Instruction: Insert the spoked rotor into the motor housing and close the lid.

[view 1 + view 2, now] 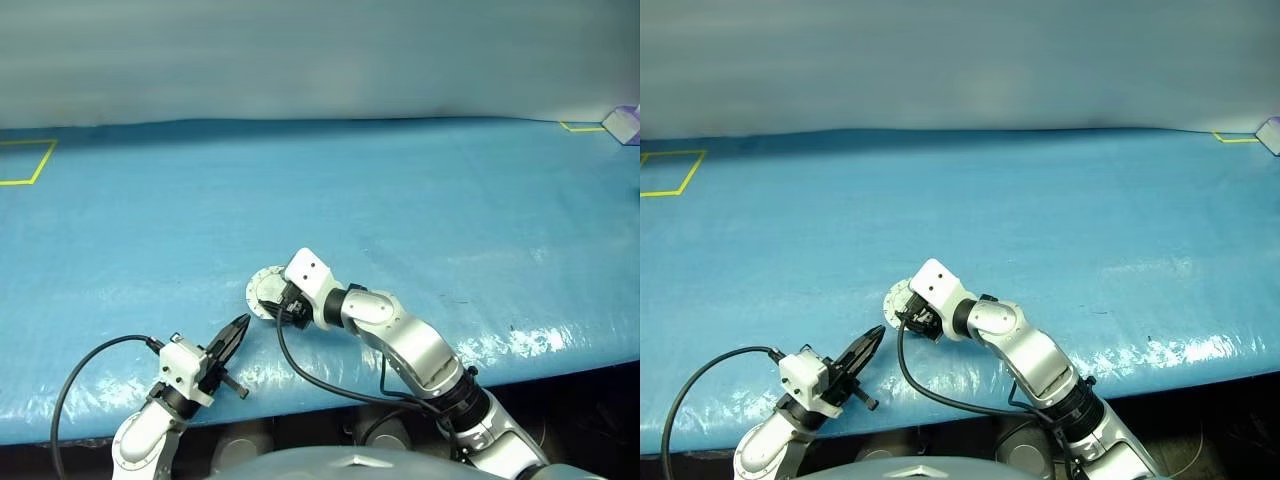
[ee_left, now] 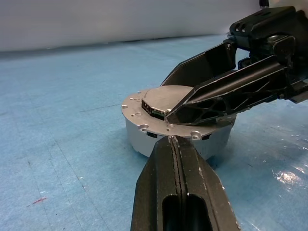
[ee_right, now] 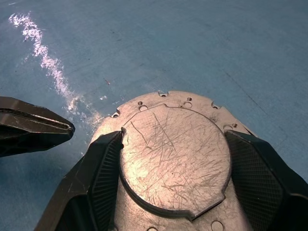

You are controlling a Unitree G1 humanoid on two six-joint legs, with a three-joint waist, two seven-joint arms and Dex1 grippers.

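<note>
The motor housing, a short grey metal cup, stands on the blue table near its front edge. Its lid, a scratched grey disc, lies flat and closed on top. My right gripper reaches over the housing from the right. Its two black fingers press against opposite edges of the raised lid disc. My left gripper is shut and holds nothing. Its tip points at the housing's wall, a little short of it. The spoked rotor is hidden.
The blue sheet covers the whole table. Yellow tape corners mark its far left and far right. A small purple and white object sits at the far right. The table's front edge runs just below the arms.
</note>
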